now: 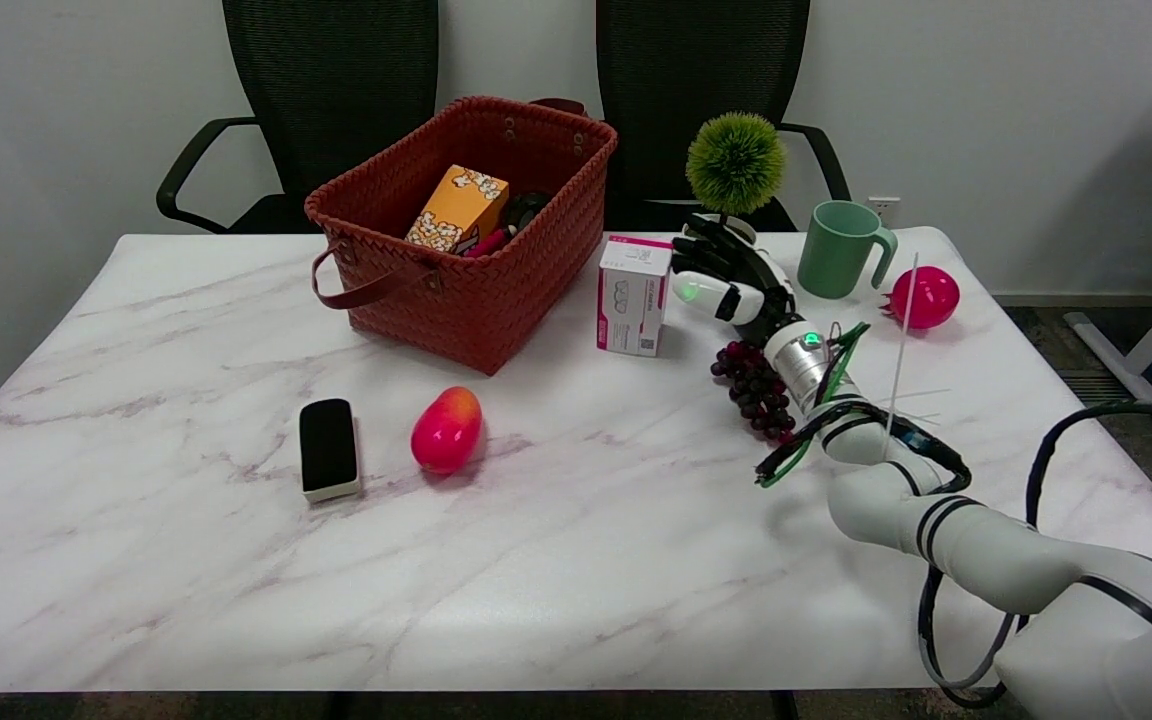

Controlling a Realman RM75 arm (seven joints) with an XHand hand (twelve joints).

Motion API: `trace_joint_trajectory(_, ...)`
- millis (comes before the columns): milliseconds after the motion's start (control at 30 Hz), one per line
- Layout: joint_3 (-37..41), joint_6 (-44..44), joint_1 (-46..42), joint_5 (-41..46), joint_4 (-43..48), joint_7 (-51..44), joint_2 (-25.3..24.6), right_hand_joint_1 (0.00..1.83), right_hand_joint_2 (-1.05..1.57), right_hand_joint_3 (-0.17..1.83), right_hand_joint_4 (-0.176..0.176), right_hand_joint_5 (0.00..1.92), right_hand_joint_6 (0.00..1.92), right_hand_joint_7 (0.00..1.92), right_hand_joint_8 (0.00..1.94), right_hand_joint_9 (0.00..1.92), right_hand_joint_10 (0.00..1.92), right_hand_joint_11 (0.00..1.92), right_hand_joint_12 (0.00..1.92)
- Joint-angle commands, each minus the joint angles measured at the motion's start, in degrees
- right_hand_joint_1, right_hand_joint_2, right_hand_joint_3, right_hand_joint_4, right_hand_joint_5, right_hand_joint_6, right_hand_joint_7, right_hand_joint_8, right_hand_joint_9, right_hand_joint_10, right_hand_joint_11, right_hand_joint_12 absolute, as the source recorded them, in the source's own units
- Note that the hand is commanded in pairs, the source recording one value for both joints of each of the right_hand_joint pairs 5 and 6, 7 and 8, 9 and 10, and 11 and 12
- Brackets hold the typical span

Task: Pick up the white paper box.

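The white paper box (631, 296) with pink edges stands upright on the marble table (536, 540), just right of the red woven basket (466, 225). My right hand (726, 275) hovers immediately to the box's right, fingers spread and pointing toward the box's upper right edge. The nearest fingertips look very close to the box; I cannot tell whether they touch it. Nothing is held in the hand.
A bunch of dark grapes (756, 388) lies under my wrist. Behind the hand stand a small green ball plant (734, 163) and a green mug (839, 250); a pink pomegranate (924, 297) lies farther right. A mango (446, 430) and black eraser (328, 449) lie front left.
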Motion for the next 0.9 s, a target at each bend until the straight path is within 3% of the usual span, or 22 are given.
trace_joint_trajectory(33,-2.64,-0.85,1.62,-0.3,-0.86,0.0,-0.9,1.12,-0.31,0.91,0.0,0.28,0.28,0.48,0.48,0.51,0.51,0.39,0.39)
trace_joint_trajectory(500,-2.93,-1.01,1.85,-3.17,-0.86,-0.08,-2.07,1.15,-0.33,0.85,0.0,0.29,0.29,0.48,0.48,0.51,0.51,0.38,0.38)
trace_joint_trajectory(900,-3.01,-1.66,1.93,-4.37,-0.86,-0.08,-2.14,1.26,-0.34,0.77,0.0,0.41,0.41,0.52,0.52,0.5,0.5,0.37,0.37)
